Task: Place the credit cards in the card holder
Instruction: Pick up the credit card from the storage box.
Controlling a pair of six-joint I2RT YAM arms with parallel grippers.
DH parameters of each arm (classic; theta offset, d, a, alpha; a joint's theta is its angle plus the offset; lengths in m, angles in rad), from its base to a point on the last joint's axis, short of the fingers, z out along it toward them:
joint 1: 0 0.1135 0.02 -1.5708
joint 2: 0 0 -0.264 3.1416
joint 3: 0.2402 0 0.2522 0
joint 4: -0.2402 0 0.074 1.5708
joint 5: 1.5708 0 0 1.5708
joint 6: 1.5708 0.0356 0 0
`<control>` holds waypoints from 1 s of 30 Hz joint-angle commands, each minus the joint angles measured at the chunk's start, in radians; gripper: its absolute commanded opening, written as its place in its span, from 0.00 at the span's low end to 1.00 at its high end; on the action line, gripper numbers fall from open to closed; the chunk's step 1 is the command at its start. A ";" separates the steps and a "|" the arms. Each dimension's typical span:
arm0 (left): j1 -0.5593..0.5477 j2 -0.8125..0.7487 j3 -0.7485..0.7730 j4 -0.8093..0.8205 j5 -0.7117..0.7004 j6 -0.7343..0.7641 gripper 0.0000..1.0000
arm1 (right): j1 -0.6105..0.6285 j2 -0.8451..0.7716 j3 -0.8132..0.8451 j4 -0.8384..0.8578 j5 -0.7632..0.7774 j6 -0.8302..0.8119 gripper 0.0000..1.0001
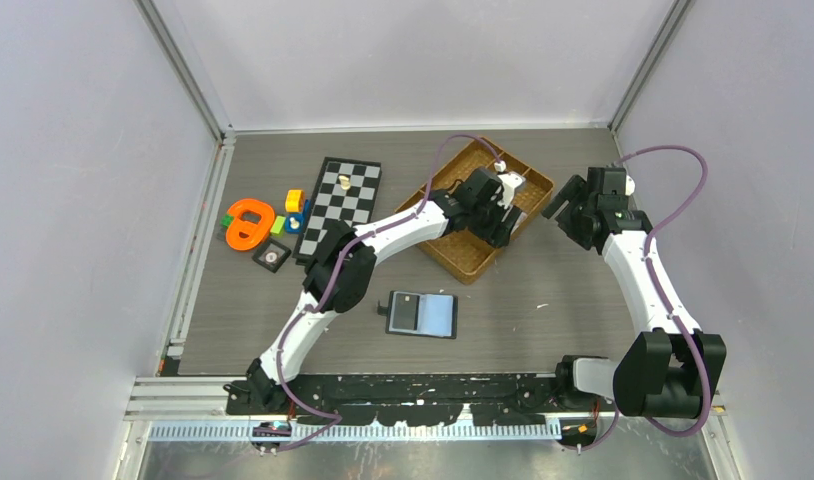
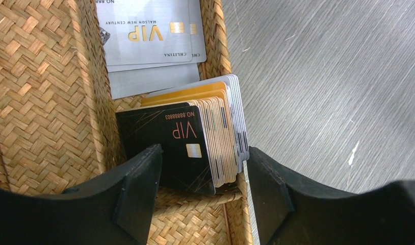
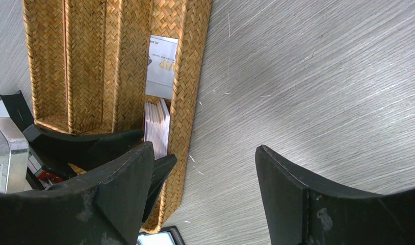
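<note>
Left end effector (image 2: 204, 152) part open; straddles credit cards (image 2: 180, 138).

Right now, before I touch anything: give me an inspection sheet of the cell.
Surface: grey wood-grain table, fine scratches, no spills seen.
Job's things: credit cards stacked on edge in an end compartment of the woven tray, more lying flat beyond; card holder open on the table near the arm bases.
Clutter: chessboard, orange ring toy, coloured blocks at left.
Hands: left hand part open, fingers either side of the stack; right hand open, over the table beside the tray.
Cables: purple cables loop above both arms, no snag seen.
Surroundings: grey walls, aluminium frame.
</note>
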 commanded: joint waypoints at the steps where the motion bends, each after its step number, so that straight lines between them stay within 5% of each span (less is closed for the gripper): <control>1: -0.017 -0.079 -0.007 0.046 0.036 -0.009 0.61 | -0.006 -0.002 0.001 0.033 0.001 0.000 0.77; 30: -0.017 -0.115 -0.052 0.093 0.085 -0.040 0.54 | -0.007 0.009 0.000 0.033 -0.011 0.003 0.77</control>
